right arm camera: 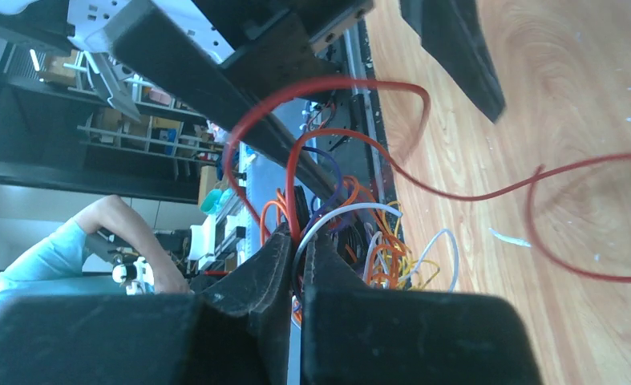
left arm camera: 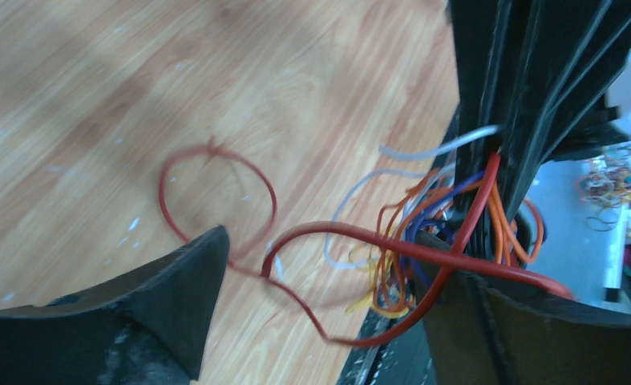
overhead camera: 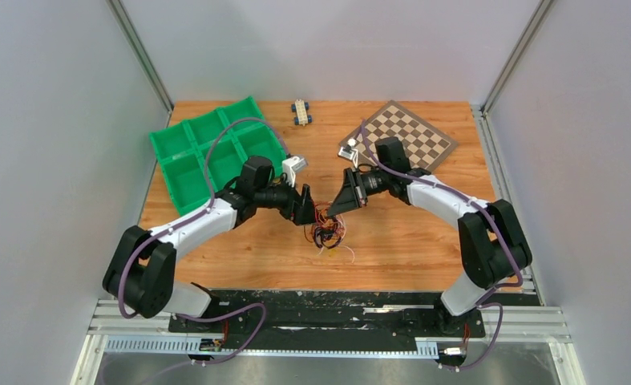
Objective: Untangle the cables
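As the right arm [overhead camera: 448,200] leans inward, its pincer [right arm camera: 300,239] grips cables [overhead camera: 328,233].

Both arms were mostly black, with a smooth white piece in the middle. The left arm [overhead camera: 185,231] had big round black joints, and so did the right arm [overhead camera: 456,210]. A thin purple cable [overhead camera: 208,160] made a tall loop over the left arm. A second purple cable [overhead camera: 500,321] hung down by the bottom of the right arm. The left wrist had a small white box [overhead camera: 293,167] on it. The jaws were black and pointed like wedges, with dull, scuffed faces.
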`<state>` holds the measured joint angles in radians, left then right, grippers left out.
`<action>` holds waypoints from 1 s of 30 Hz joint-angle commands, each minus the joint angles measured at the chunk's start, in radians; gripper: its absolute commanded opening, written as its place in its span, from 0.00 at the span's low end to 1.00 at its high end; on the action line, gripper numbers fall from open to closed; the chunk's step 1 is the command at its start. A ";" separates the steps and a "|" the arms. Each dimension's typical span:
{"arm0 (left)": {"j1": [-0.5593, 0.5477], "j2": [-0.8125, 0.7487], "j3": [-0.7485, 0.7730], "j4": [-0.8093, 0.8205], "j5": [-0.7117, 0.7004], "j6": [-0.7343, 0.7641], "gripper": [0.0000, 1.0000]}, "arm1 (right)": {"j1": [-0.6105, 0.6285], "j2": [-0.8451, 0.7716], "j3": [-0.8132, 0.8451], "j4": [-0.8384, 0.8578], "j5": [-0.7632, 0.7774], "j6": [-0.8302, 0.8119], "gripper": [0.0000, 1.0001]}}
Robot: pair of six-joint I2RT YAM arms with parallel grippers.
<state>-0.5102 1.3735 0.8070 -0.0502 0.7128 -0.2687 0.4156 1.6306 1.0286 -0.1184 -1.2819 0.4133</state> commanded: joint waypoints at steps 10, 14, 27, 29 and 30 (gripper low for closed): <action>0.050 -0.124 -0.024 0.106 0.236 -0.132 0.00 | -0.199 -0.037 0.084 -0.210 0.102 -0.244 0.00; 0.168 -0.214 -0.046 -0.040 0.238 -0.063 0.00 | -0.319 -0.031 0.125 -0.408 0.271 -0.470 0.00; 0.222 -0.132 -0.086 -0.054 0.149 -0.122 0.00 | -0.333 0.001 0.122 -0.502 0.287 -0.549 0.64; 0.223 -0.098 -0.089 -0.050 0.164 -0.135 0.00 | -0.300 0.004 0.112 -0.481 0.304 -0.535 0.69; 0.223 -0.093 -0.088 -0.038 0.176 -0.146 0.00 | -0.280 0.007 0.108 -0.463 0.309 -0.523 0.71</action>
<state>-0.2867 1.2419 0.7261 -0.0933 0.8772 -0.3893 0.0887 1.6314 1.1393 -0.6109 -0.9989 -0.0929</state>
